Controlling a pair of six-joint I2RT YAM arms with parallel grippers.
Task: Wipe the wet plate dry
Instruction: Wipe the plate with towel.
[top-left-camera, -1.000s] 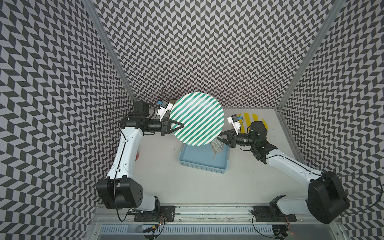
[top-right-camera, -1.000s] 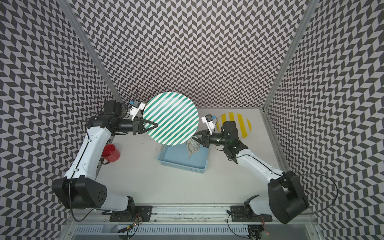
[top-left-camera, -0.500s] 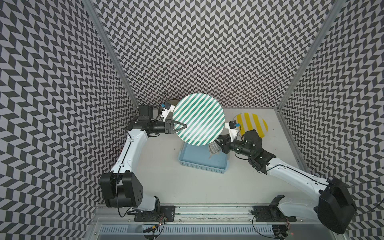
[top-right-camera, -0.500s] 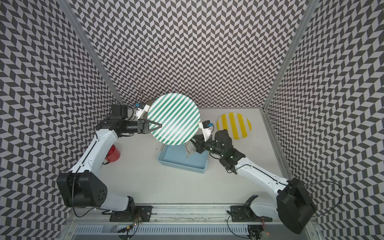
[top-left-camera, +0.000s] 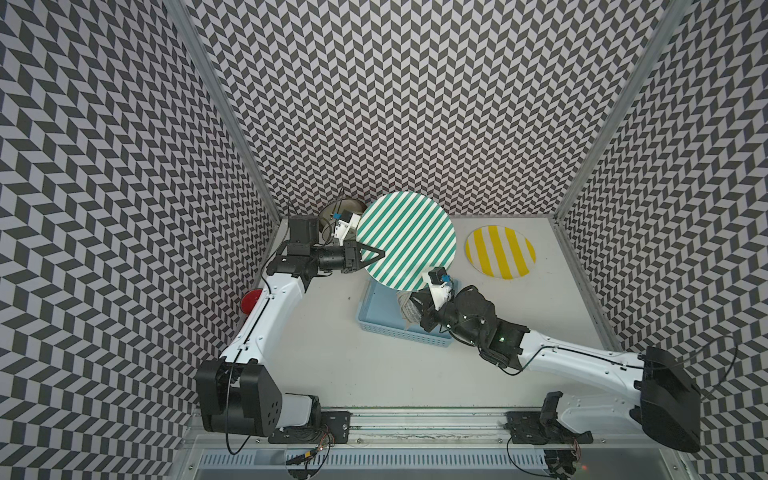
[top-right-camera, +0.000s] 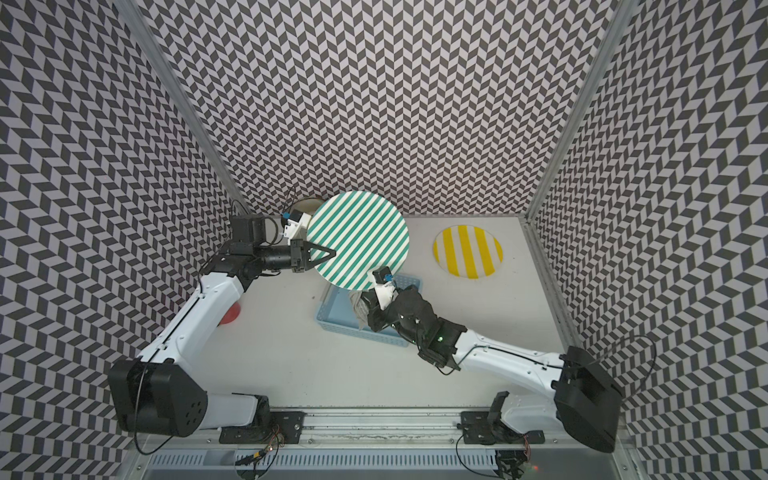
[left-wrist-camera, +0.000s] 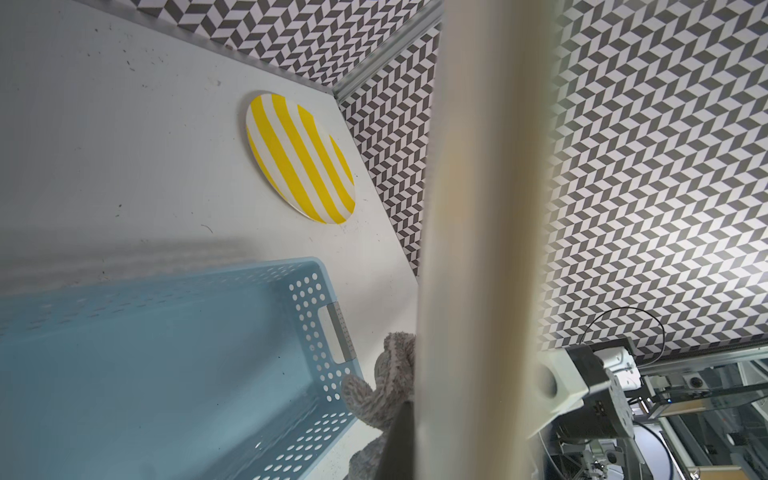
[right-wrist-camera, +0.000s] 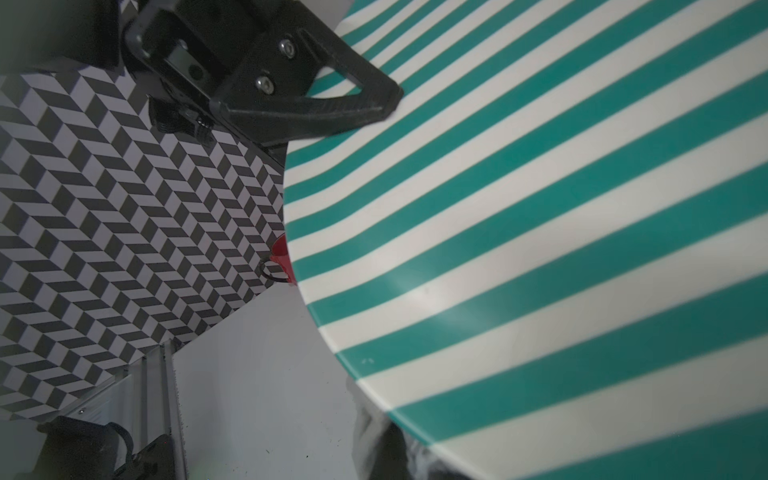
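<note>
The green-and-white striped plate (top-left-camera: 407, 241) (top-right-camera: 359, 241) hangs tilted above the blue basket (top-left-camera: 374, 316) (top-right-camera: 332, 318). My left gripper (top-left-camera: 376, 254) (top-right-camera: 330, 252) is shut on its left rim; one black finger (right-wrist-camera: 316, 104) lies across the striped face. My right gripper (top-left-camera: 417, 302) (top-right-camera: 368, 306) is shut on a grey cloth (top-left-camera: 405, 309) (top-right-camera: 358, 309), just below the plate's near rim. In the left wrist view the plate (left-wrist-camera: 478, 249) shows edge-on, with the cloth (left-wrist-camera: 390, 382) against its underside. In the right wrist view the cloth (right-wrist-camera: 370, 432) tucks under the plate's edge (right-wrist-camera: 540, 228).
A yellow-striped plate (top-left-camera: 500, 252) (top-right-camera: 468, 251) (left-wrist-camera: 299, 158) lies flat at the back right. A red cup (top-left-camera: 250, 300) (top-right-camera: 230, 318) (right-wrist-camera: 280, 253) stands by the left wall, partly behind my left arm. A metal bowl (top-left-camera: 343, 208) sits in the back corner.
My right arm has carried the cloth left and nearer, from beside the plate's right rim to under its near rim, uncovering the yellow plate. My left arm shifted the plate slightly right.
</note>
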